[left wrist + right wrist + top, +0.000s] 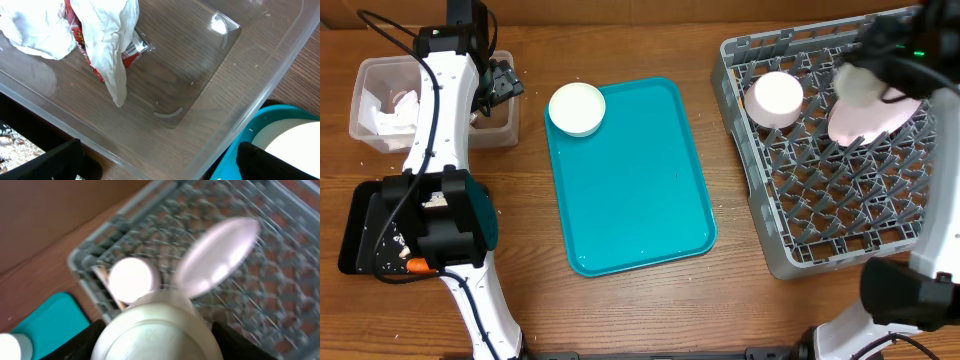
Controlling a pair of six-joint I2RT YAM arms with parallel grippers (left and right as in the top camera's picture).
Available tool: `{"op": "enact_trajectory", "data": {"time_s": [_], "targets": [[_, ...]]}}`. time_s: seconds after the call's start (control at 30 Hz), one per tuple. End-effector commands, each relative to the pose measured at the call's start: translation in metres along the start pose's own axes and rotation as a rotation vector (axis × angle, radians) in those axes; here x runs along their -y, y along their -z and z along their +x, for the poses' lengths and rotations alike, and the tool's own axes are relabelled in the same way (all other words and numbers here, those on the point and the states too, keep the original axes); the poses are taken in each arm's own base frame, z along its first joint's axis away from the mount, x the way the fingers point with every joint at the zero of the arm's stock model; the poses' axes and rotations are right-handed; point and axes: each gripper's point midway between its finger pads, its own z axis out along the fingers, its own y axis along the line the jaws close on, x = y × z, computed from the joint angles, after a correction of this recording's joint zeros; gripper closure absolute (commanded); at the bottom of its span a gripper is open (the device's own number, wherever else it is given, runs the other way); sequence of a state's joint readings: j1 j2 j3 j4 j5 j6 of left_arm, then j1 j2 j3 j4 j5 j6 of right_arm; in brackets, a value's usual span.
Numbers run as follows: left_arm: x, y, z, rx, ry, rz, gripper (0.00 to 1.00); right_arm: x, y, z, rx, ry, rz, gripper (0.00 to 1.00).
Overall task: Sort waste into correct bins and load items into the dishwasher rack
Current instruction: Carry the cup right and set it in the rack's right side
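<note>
A: Overhead first. Where is the cup?
B: Over the far side of the rack, in the right end effector. It hangs above a bowl and the plate, both already loaded. A 2nd bowl sits on the teal tray.
A: Left wrist view?
B: The left end effector is spread to its widest and holds nothing. It is above the tub, where napkins lie over a red wrapper. The wrapper's print is too crumpled to read.
A: Right wrist view?
B: Blurred. The fingers are partly closed on the cup's sides, with the rack below.
A: How to set it down well?
B: I'd lower it mouth down into a free gap between the pegs, clear of the leaning plate, and release only once it sits. Knocking the plate is the risk.
A: Any brand or label?
B: None legible in any of the 3 views.
</note>
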State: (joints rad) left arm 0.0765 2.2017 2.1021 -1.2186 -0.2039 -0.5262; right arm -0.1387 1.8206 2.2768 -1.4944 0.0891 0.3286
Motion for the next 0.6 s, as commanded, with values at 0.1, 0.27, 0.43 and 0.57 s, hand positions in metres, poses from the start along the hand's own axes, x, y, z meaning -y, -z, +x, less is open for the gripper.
{"op": "enact_trajectory", "data": {"time_s": [0.1, 0.27, 0.43, 0.57], "targets": [[0.002, 0.008, -0.007, 0.022, 0.032, 0.017, 0.0, 0.104, 0.005, -0.017, 0.014, -0.235, 0.151, 0.39], [0.001, 0.008, -0.007, 0.022, 0.032, 0.017, 0.0, 0.154, -0.012, -0.013, -0.014, -0.332, 0.223, 0.39], [0.002, 0.008, -0.007, 0.022, 0.032, 0.017, 0.0, 0.175, -0.055, 0.005, -0.071, -0.362, 0.255, 0.37], [0.001, 0.008, -0.007, 0.022, 0.032, 0.017, 0.0, 0.182, -0.093, 0.027, -0.121, -0.364, 0.267, 0.3]]}}
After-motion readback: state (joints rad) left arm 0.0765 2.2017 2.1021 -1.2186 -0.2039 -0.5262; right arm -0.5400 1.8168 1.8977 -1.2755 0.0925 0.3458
